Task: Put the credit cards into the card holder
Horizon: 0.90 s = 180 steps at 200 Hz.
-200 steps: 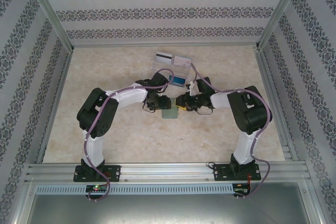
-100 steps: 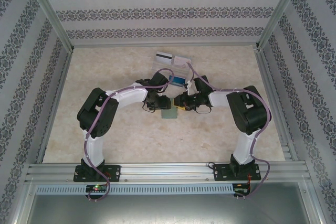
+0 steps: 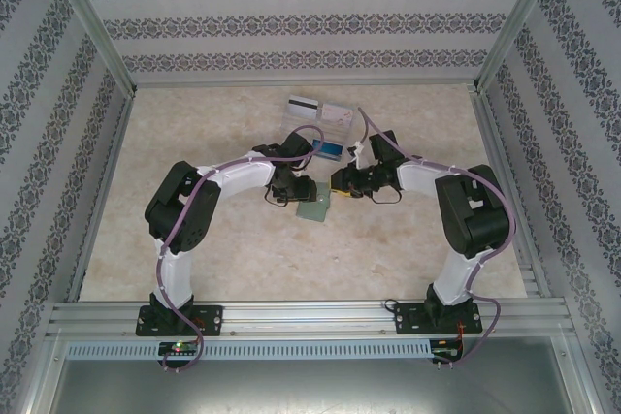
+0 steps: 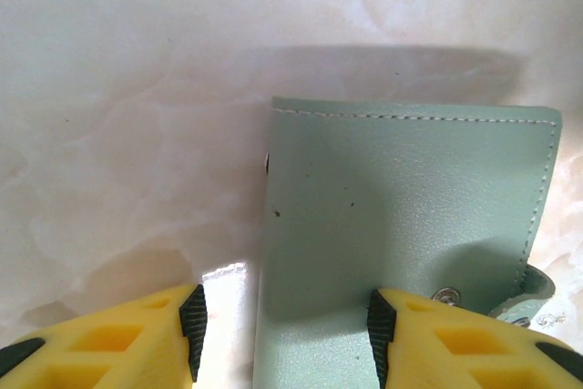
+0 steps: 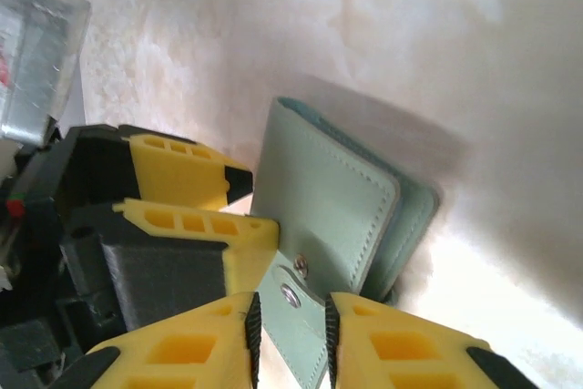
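Right tool is part open, raised off card holder; left tool apart.

Robot lab test cell, not a home or shop. Alu extrusion frame boxes in the space, and the walls are flat panels w/ printed stripe wallpaper. The worktop is a pale marble-look sheet. Left arm and right arm, white/black w/ purple cables, sit bolted to an alu rail at the near edge.
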{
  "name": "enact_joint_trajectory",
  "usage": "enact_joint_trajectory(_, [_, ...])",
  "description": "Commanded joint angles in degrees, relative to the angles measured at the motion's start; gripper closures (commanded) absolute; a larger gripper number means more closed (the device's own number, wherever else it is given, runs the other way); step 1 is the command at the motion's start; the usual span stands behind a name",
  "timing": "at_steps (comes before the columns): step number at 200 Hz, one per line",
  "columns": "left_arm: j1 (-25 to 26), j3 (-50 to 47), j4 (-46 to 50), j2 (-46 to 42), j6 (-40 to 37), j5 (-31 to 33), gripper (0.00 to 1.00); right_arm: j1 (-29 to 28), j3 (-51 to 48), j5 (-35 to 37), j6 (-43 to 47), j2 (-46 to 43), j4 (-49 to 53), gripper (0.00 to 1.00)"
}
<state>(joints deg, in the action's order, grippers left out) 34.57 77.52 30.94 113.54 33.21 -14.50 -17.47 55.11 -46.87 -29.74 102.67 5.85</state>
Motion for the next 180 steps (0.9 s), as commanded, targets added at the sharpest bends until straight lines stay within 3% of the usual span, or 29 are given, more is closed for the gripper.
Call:
enact_joint_trajectory(1, [1.08,0.45,2.12,1.16,-0.87,1.59,0.48,-1.17,1.70,0.55,1.42,0.87,2.70,0.74])
enact_joint_trajectory(49, [1.11,0.34,1.84,1.42,-0.69,1.41,0.52,-3.73,0.48,-0.54,-0.26,1.84,0.67,0.80])
enact_joint_trajectory(180, [1.55,0.69,0.50,1.77,-0.08,0.17,0.61,-4.94,1.35,0.91,-1.73,6.36,-0.97,0.80])
